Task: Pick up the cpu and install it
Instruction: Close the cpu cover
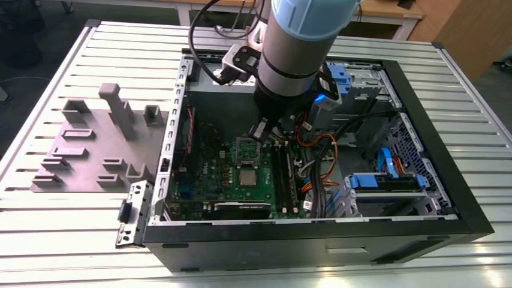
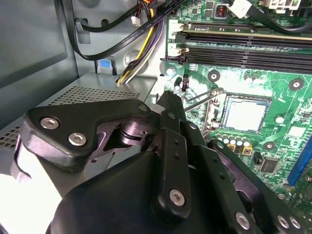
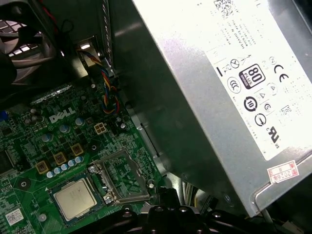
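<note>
Since the cpu already lay flat in its socket with the socket frame swung open, the tool hovered just beside it, gripper shut.

shut above cpu | hinged socket frame beside | power supply near

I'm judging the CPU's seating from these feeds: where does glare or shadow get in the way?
In the second wrist view the cpu is washed pale by glare, and the dark hand covers the foreground. In the first wrist view the cpu is evenly lit and reads clearly, while the power supply glares. In the exterior view the cpu sits in the shaded case.
</note>
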